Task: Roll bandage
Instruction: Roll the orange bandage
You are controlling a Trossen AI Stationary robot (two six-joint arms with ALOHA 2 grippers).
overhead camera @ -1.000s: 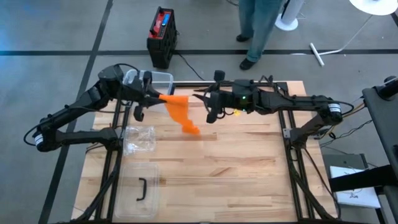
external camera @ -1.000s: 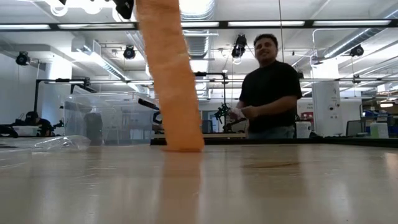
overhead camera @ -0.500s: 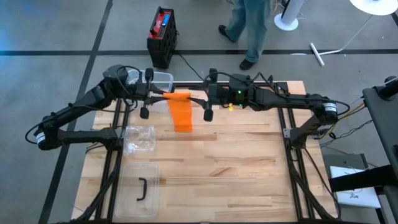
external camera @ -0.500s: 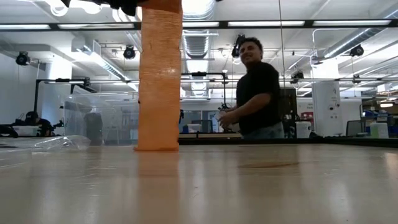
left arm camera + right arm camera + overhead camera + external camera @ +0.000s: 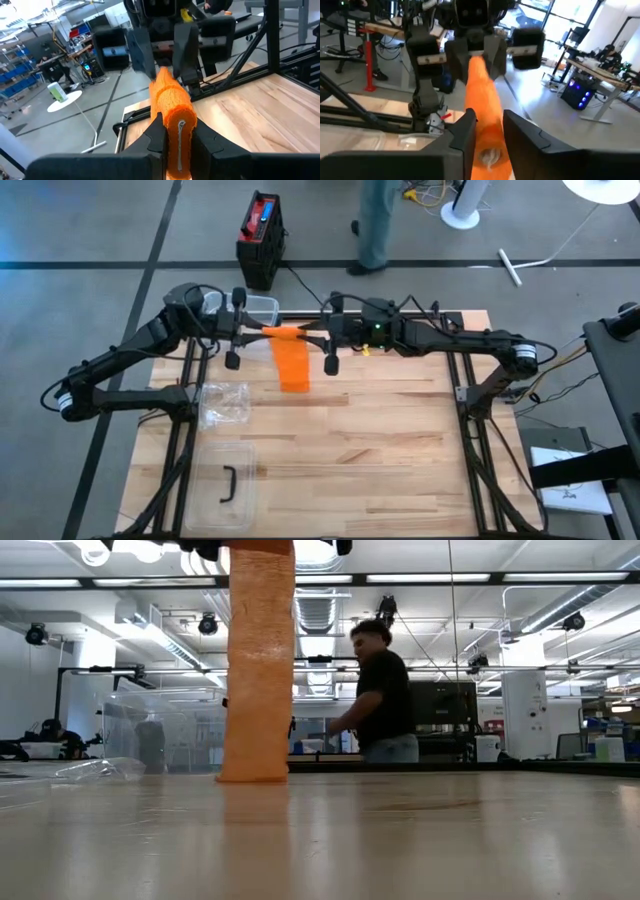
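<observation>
An orange bandage (image 5: 291, 360) is partly wound into a roll (image 5: 170, 95) held level, high above the table's far middle, between my two grippers. Its loose strip (image 5: 258, 660) hangs straight down, and its lower end (image 5: 254, 776) rests on the wooden table (image 5: 400, 440). My left gripper (image 5: 262, 332) comes from the left and is shut on the roll's left end. Facing it from the right, my right gripper (image 5: 318, 337) is closing on the roll's other end. My left gripper pinches the roll's left end (image 5: 180, 127) between its two fingers (image 5: 154, 136). The fingers lie level, point toward the table's right and run along the roll. The roll is lifted clear, with the strip hanging below it. My right gripper has the roll's right end (image 5: 487, 131) between its two fingers (image 5: 465, 131). The fingers lie level, point toward the table's left and run along the roll, opposite the left gripper. The roll stays level in the air.
A crumpled clear plastic bag (image 5: 222, 402) lies left of centre. A clear lid with a black handle (image 5: 228, 484) sits near the front left, and a clear container (image 5: 258, 305) stands at the far edge. A person (image 5: 378, 690) walks beyond the table.
My right gripper has gone toward the table's left and taken the roll's right end between its fingers. Both grippers have rolled about their own line. The strip, which hung slanting toward the right, now hangs upright, and its lower end has shifted left on the table.
</observation>
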